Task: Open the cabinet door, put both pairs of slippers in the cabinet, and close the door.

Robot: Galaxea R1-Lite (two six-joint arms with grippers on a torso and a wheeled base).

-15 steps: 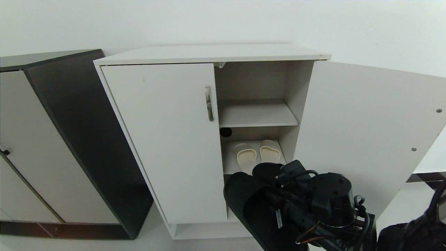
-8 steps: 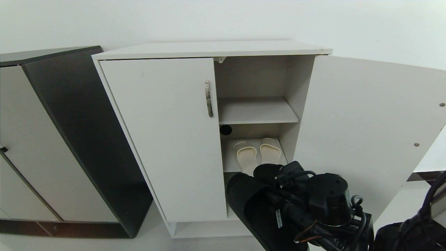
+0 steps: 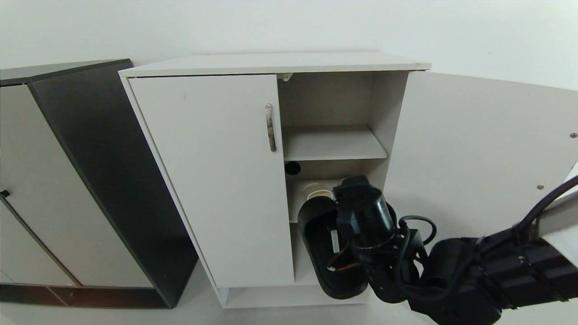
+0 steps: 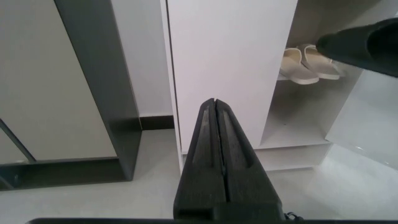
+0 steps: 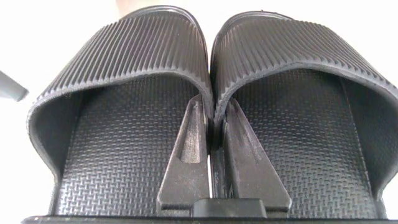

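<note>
Matt, ribbed, rubbery black slippers (image 5: 124, 68)

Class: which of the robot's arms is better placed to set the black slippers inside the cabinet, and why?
Right. The right gripper holds the black slippers, shut on their inner edges, at the open side of the cabinet. The left gripper is shut, empty, facing the closed door.

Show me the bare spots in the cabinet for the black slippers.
The upper shelf, between closed door and right wall, is bare; so is the bottom floor under the white slippers. The middle shelf is crowded by that pair.
</note>
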